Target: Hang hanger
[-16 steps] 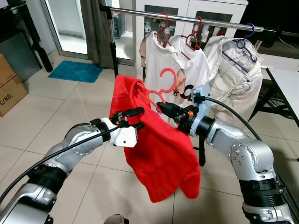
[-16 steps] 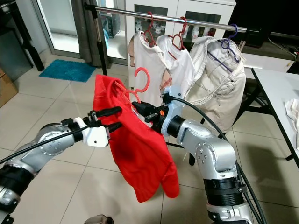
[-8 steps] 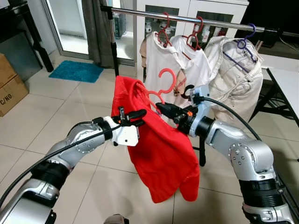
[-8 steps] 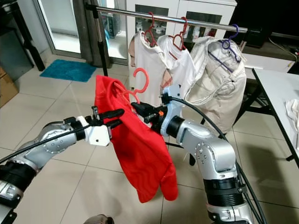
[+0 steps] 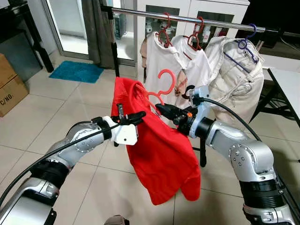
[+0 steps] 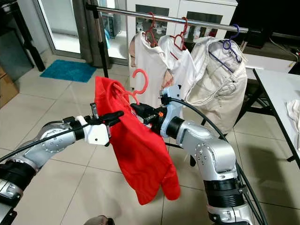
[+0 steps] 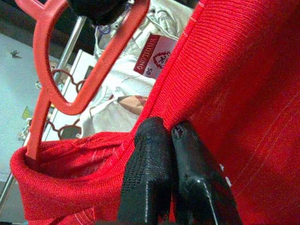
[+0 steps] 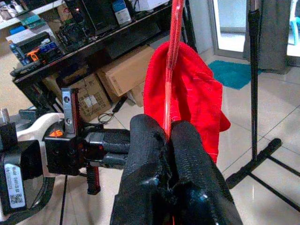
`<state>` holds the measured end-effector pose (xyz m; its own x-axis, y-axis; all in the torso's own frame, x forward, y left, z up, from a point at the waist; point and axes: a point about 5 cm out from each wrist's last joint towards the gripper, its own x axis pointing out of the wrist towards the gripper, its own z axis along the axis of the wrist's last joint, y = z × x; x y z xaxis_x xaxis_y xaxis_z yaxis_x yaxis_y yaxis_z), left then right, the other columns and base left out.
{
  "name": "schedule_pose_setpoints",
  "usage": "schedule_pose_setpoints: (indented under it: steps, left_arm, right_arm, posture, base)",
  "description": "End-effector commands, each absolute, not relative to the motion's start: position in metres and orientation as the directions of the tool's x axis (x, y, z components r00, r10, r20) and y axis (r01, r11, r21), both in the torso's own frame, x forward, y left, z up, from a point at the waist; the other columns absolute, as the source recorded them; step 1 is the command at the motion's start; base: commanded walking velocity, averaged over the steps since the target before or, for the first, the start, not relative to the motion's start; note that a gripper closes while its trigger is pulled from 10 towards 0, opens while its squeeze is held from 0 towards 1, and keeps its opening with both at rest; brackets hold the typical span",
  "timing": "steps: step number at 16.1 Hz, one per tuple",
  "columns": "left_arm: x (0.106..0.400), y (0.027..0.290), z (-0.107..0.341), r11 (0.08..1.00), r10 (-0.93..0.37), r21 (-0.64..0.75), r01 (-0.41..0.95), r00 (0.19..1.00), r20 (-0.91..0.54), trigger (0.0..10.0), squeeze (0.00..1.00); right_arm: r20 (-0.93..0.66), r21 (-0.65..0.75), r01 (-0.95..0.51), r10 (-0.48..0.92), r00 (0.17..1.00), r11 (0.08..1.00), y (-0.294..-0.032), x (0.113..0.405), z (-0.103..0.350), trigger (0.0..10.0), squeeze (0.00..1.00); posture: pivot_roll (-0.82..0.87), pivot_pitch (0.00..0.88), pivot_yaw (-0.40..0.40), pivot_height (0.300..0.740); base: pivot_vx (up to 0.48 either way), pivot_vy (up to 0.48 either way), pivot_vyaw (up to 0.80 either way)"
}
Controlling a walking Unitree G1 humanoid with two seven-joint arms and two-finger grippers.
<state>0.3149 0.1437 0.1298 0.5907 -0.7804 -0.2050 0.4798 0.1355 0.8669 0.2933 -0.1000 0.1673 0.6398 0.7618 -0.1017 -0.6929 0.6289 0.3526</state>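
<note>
Left eye view: a red hanger (image 5: 161, 89) carrying a red knit top (image 5: 157, 150) was held in mid-air betw. both arms, below and in front of a steel clothes rail (image 5: 187, 18). The hanger was pinched by the right gripper (image 5: 161, 108), fingers pressed together on the thin plastic just under the hook. The left gripper (image 5: 133, 117) was seen w/ fingers closed on a fold of the top's fabric near its shoulder; the wrist view showed both pads squeezed tight on ribbed knit.

Key relation: the hook stood upright above the right fingers, its curve rising toward the rail, which lay higher and further away. The rail's long axis ran side to side, w/ bare bar left of the hung clothes. The right arm was judged nearer to the job.

Materials: smooth rigid plastic hanger; soft, limp, ribbed fabric draping low; shiny round metal bar. Two white shirts (image 5: 178, 61) and a beige jacket (image 5: 234, 75) were already hung there.
</note>
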Motion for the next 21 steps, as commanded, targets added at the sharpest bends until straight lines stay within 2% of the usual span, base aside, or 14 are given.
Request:
schedule_pose_setpoints:
  steps: [1, 3, 4, 7, 12, 14, 17, 21]
  left_arm:
    - [0.318, 0.143, 0.139, 0.118, -0.794, 0.868, 0.482, 0.571, -0.209, 0.0, 0.0]
    - [0.318, 0.143, 0.154, 0.096, -0.818, 0.851, 0.517, 0.528, -0.228, 0.0, 0.0]
    - [0.317, 0.145, 0.168, 0.063, -0.833, 0.829, 0.555, 0.487, -0.263, 0.0, 0.0]
    - [0.315, 0.147, 0.194, -0.016, -0.846, 0.799, 0.601, 0.418, -0.331, 0.0, 0.0]
    - [0.313, 0.149, 0.2, -0.074, -0.835, 0.755, 0.652, 0.373, -0.404, 0.0, 0.0]
    - [0.307, 0.154, 0.192, -0.117, -0.807, 0.666, 0.736, 0.321, -0.496, 0.0, 0.0]
    - [0.31, 0.165, 0.18, -0.137, -0.725, 0.618, 0.774, 0.347, -0.595, 0.0, 0.0]
    - [0.314, 0.157, 0.195, -0.081, -0.767, 0.613, 0.786, 0.343, -0.542, 0.0, 0.0]
  right_arm:
    - [-0.083, 0.322, -0.718, 0.774, 0.628, 0.617, -0.099, 0.292, 0.175, 10.0, 0.0]
    - [-0.113, 0.28, -0.712, 0.759, 0.642, 0.644, -0.101, 0.293, 0.172, 10.0, 0.0]
    - [-0.16, 0.214, -0.721, 0.752, 0.64, 0.659, -0.102, 0.293, 0.169, 10.0, 0.0]
    - [-0.261, 0.148, -0.749, 0.756, 0.6, 0.645, -0.099, 0.288, 0.155, 10.0, 0.0]
    - [-0.308, 0.132, -0.76, 0.755, 0.579, 0.637, -0.099, 0.285, 0.148, 10.0, 0.0]
    - [-0.271, 0.149, -0.773, 0.777, 0.568, 0.617, -0.097, 0.285, 0.152, 10.0, 0.0]
    - [-0.229, 0.17, -0.788, 0.801, 0.553, 0.592, -0.093, 0.283, 0.157, 10.0, 0.0]
    - [-0.233, 0.173, -0.794, 0.808, 0.541, 0.582, -0.092, 0.281, 0.155, 10.0, 0.0]
  posture:
    - [-0.03, 0.0, 0.011, 0.74]
    - [-0.03, 0.0, 0.012, 0.74]
    - [-0.04, 0.0, 0.012, 0.74]
    - [-0.04, 0.0, 0.006, 0.74]
    - [-0.03, 0.0, 0.005, 0.74]
    - [-0.04, 0.0, 0.008, 0.74]
    - [-0.04, 0.0, 0.011, 0.74]
    - [-0.03, 0.0, 0.01, 0.74]
  base:
    - [0.0, 0.0, 0.0]
    - [0.0, 0.0, 0.0]
    - [0.0, 0.0, 0.0]
    - [0.0, 0.0, 0.0]
    - [0.0, 0.0, 0.0]
    - [0.0, 0.0, 0.0]
    - [0.0, 0.0, 0.0]
    - [0.0, 0.0, 0.0]
